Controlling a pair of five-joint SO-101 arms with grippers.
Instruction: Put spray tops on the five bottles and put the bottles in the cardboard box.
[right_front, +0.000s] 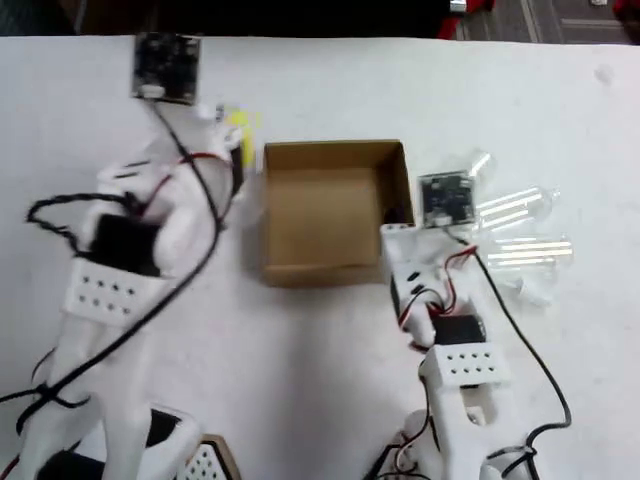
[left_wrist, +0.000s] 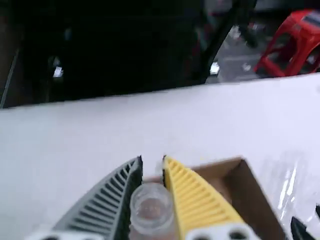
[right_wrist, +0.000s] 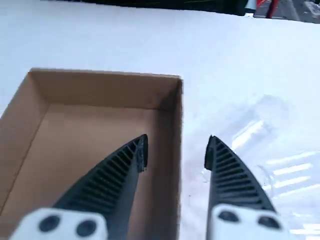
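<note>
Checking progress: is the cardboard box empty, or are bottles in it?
Empty. The high view shows the cardboard box with a bare brown floor; clear bottles lie on the table beside it.

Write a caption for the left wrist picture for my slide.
Left claw holds a clear bottle beside the cardboard box.

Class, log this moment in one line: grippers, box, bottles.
left gripper: shut on clear bottle | right gripper: open over cardboard box wall | box: no bottle inside | loose bottles: lying beside box
</note>
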